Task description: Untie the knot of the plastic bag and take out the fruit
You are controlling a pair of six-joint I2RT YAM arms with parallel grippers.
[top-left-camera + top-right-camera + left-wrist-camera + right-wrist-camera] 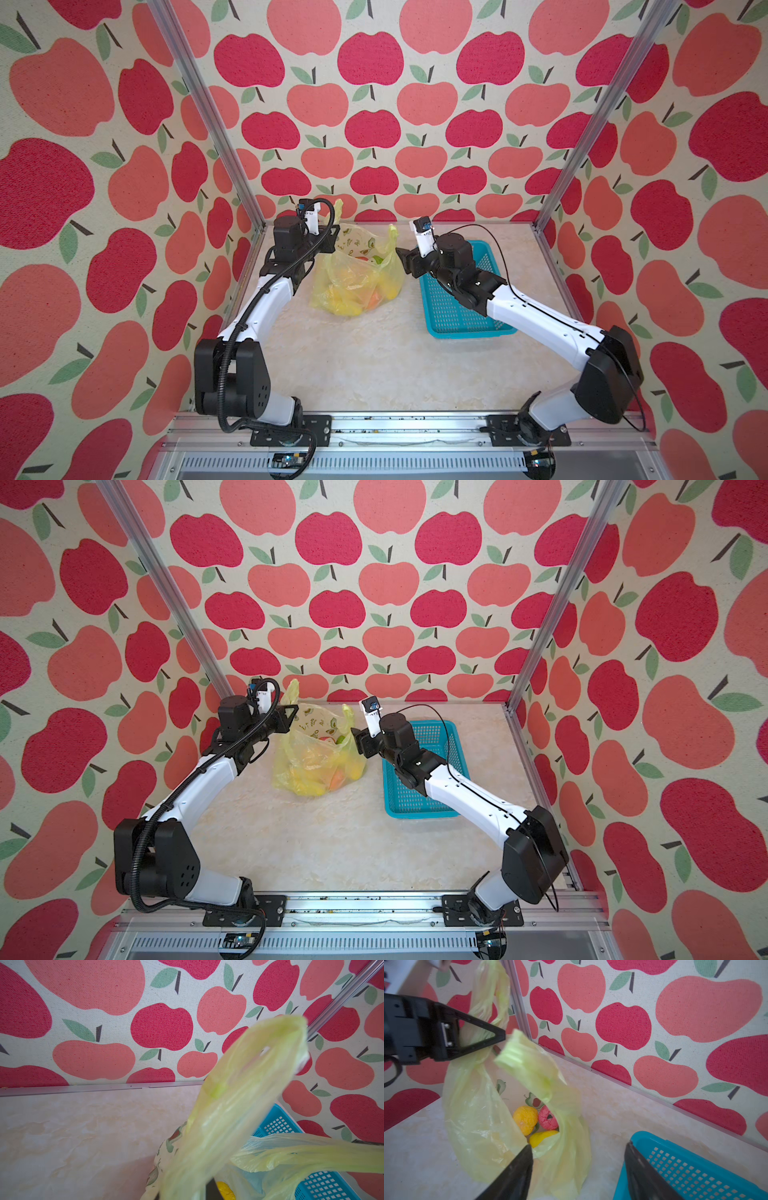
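Translucent yellow-green plastic bag [357, 276], mouth open, on marble-patterned surface [374, 365]; left gripper [331, 240] pinches one handle loop [338, 212]; right gripper [579, 1146] spread.

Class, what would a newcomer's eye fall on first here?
The apple-print walls surround everything. At the table's back middle sits the yellow-green plastic bag, fruit showing inside, one handle loop pinched up by the left gripper. The open right gripper hovers beside it, left of a turquoise basket.
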